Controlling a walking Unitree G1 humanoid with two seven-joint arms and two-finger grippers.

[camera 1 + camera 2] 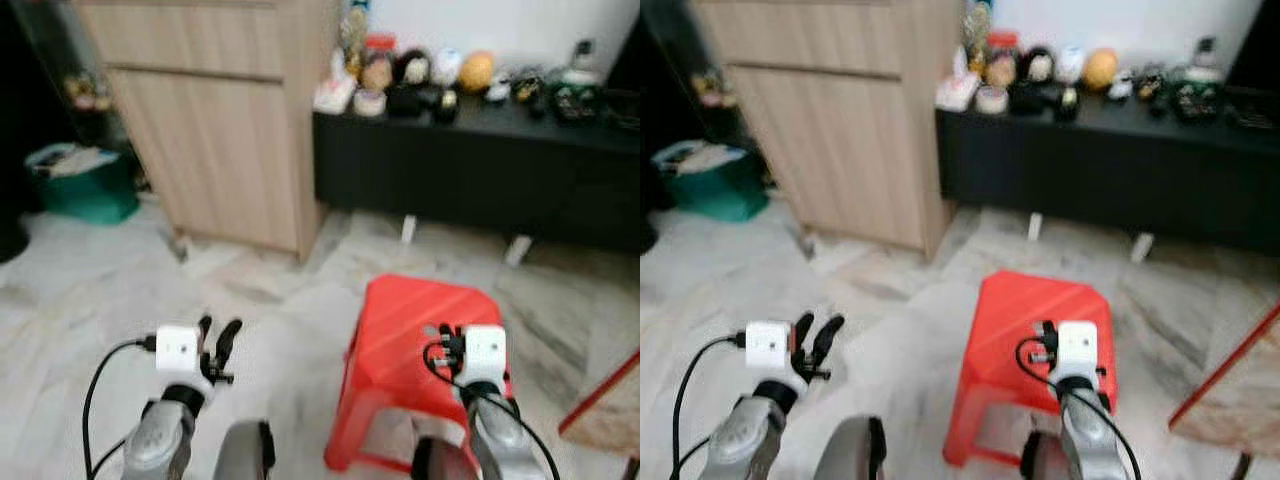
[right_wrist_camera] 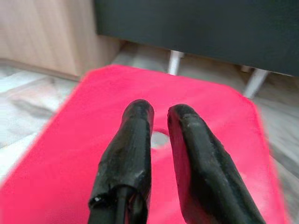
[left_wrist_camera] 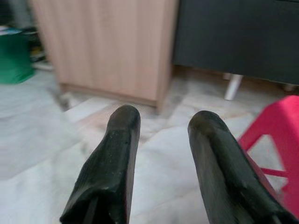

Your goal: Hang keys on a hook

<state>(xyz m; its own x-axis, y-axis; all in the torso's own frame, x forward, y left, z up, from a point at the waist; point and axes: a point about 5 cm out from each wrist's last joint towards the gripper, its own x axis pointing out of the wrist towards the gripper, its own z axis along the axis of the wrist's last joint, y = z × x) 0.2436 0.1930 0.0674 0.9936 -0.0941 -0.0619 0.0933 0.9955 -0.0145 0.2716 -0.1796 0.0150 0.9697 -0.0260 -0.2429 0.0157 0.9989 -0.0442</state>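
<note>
We are in search step; left gripper (image 1: 220, 340) fingers spread, empty; right gripper (image 2: 159, 140) fingers nearly together, holding nothing, above red stool (image 1: 400, 330); we judge next: locate keys, hook.

red stool (image 1: 420, 340), blk cabinet (image 1: 480, 170)

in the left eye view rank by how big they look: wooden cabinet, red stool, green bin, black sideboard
1. Wooden cabinet and black sideboard: both cut off by the frame, yet still the biggest-looking.
3. Red stool: looks big partly from being nearest the camera.
4. Green bin: smallest, though it stands farther off.
</note>
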